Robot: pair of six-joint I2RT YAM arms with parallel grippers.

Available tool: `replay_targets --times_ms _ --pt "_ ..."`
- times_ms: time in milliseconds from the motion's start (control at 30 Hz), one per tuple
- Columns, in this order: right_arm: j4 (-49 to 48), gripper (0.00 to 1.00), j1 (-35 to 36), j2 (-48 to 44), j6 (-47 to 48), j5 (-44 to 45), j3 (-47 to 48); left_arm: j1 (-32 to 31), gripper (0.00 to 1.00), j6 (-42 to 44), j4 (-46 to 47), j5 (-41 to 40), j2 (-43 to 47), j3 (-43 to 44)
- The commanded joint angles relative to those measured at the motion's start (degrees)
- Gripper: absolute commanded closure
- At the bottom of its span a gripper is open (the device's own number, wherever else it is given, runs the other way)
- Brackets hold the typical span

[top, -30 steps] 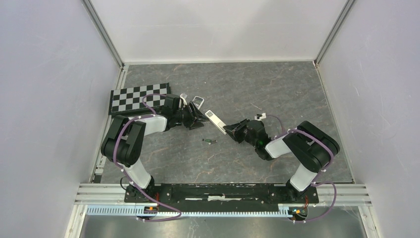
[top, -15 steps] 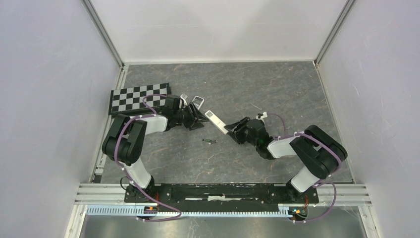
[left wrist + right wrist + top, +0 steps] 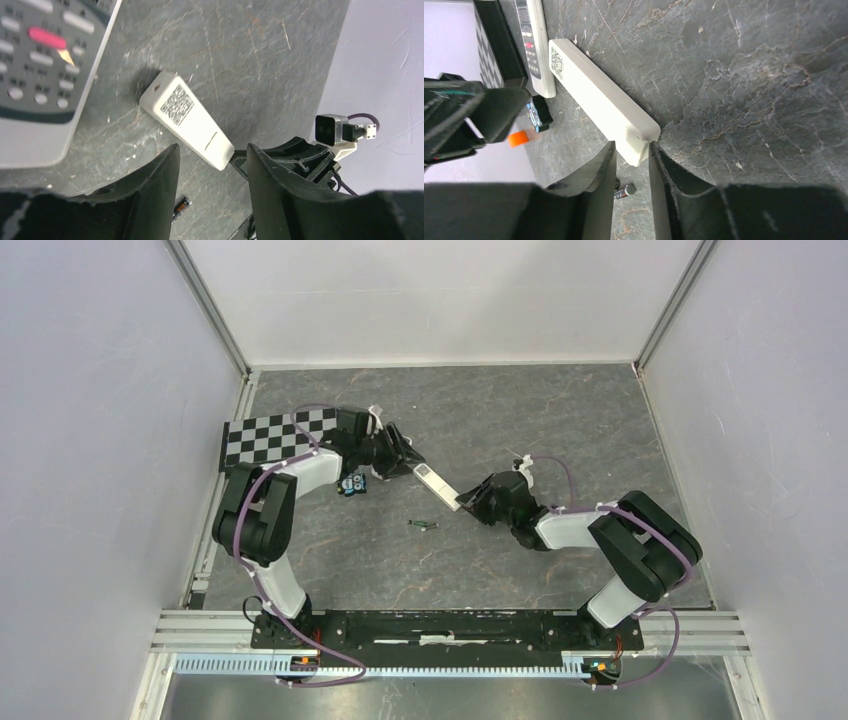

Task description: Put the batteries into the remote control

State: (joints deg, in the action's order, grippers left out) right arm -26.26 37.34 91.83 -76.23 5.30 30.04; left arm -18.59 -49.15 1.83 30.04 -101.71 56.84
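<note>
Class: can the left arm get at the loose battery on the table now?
Probably yes: the battery lies uncovered, apart from the white remote, and the left gripper stands open nearby.

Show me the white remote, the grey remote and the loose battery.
white remote (image 3: 192, 125), left wrist view, middle of its body.
grey remote (image 3: 35, 70), left wrist view, its keypad.
loose battery (image 3: 424, 525), top view, mid-body.

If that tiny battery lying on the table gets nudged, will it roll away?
Likely yes: the battery is a slim cylinder lying on its side on the flat table, so a sideways push should roll it. Being so small, it probably weighs little and slips easily.
</note>
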Motion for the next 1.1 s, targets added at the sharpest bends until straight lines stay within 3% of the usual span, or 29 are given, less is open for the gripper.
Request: replay_targets --times_ms 0,167,333,567,867,1067 --pt "2.07 0.69 -0.25 0.82 4.34 2.79 3.27 0.06 0.42 9.08 -7.32 -3.46 -2.11 6.87" --pt "5.84 0.81 -0.25 2.08 5.20 2.52 4.92 0.05 0.41 14.47 -11.72 -5.61 -5.42 12.94" --pt "8.12 0.84 -0.30 2.91 5.98 2.35 5.51 0.06 0.41 18.42 -15.14 -4.69 -9.56 17.85" --pt "11.44 0.85 -0.30 3.92 9.33 3.05 7.75 0.06 0.42 19.99 -16.25 -3.10 -10.18 17.07" --pt "15.84 0.81 -0.25 6.32 20.25 3.29 12.49 -0.10 0.46 19.83 -18.40 -1.89 -10.32 14.31" --pt "19.73 0.79 -0.25 7.34 25.78 3.99 16.23 -0.47 0.46 18.77 -20.67 -4.97 -7.99 10.59"
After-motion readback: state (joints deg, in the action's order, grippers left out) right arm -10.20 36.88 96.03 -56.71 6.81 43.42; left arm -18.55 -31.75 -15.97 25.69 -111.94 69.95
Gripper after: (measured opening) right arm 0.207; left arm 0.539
